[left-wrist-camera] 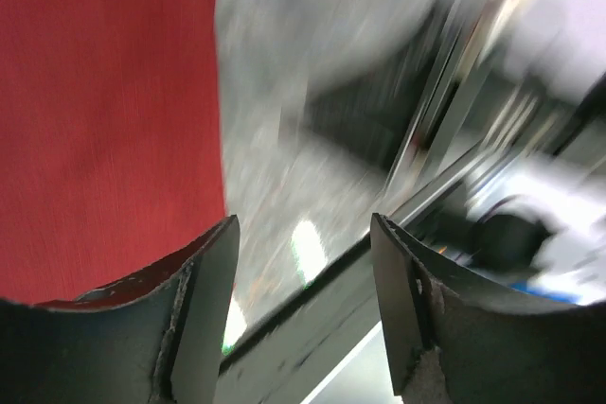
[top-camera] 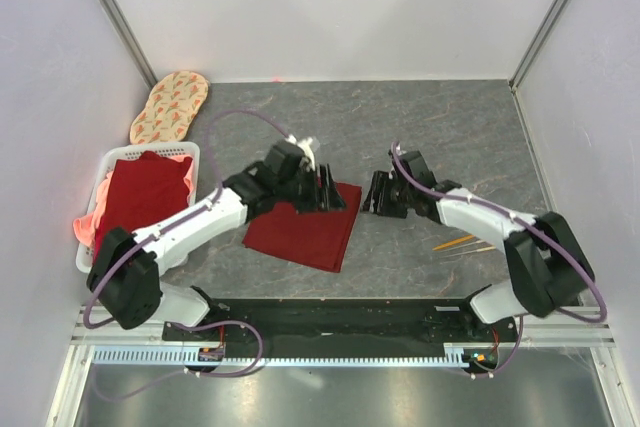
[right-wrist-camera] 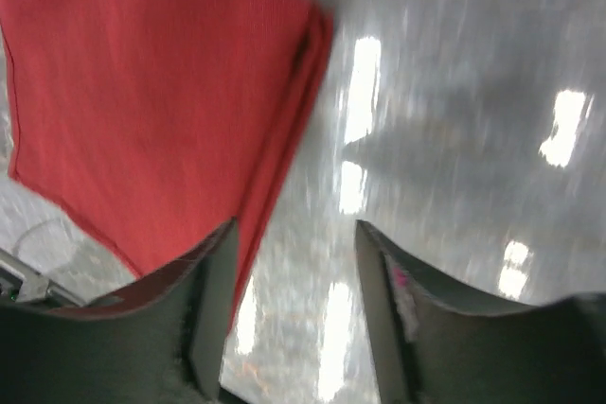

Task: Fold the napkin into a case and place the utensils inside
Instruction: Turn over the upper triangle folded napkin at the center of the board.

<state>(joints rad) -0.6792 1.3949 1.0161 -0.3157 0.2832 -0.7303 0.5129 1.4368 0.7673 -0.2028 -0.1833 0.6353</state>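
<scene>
the napkin (top-camera: 305,232) lies folded into a flat layered rectangle in the middle of the tabletop (top-camera: 450,137). the left end effector (top-camera: 327,191) hangs over its far right corner, fingers spread with nothing between them, and in the left wrist view the cloth sits beside the left finger. the right end effector (top-camera: 375,195) is just off the napkin's right edge, also spread and empty, with the layered edge ahead and to the left, while the utensils (top-camera: 460,243) lie well to the right by the right arm.
</scene>
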